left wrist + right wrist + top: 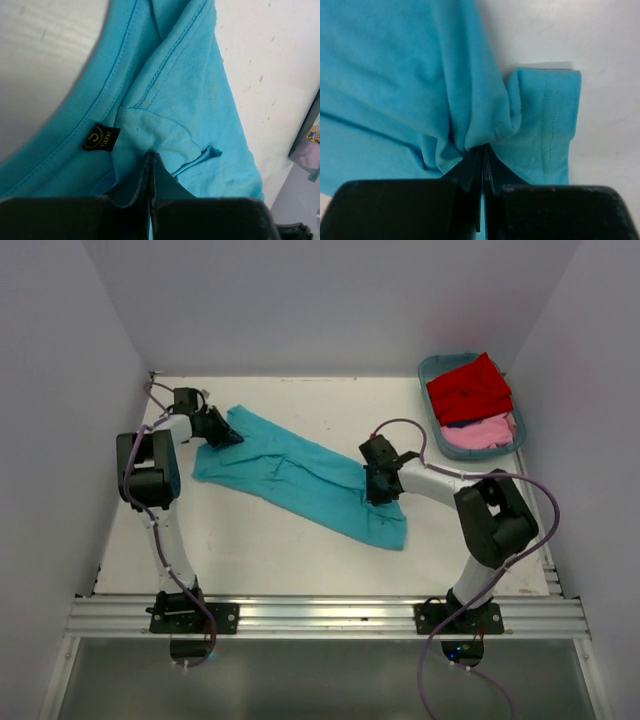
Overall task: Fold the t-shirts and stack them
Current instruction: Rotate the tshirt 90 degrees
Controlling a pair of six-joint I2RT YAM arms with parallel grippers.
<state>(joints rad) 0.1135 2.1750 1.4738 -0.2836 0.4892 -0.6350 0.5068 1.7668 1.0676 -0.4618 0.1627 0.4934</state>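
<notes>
The turquoise t-shirt (290,475) lies stretched diagonally across the white table, from far left to near right. My left gripper (222,430) is shut on its far-left end, pinching cloth near the collar and the black size label (101,138); it shows in the left wrist view (151,156). My right gripper (380,490) is shut on a bunched fold near the shirt's right end, beside a hemmed edge (547,125); it shows in the right wrist view (482,148). The red t-shirt (470,388) and pale pink t-shirt (480,432) lie in the tub.
A teal plastic tub (432,368) stands at the table's far right corner. White walls close in the table on the left, back and right. A metal rail (320,615) runs along the near edge by the arm bases.
</notes>
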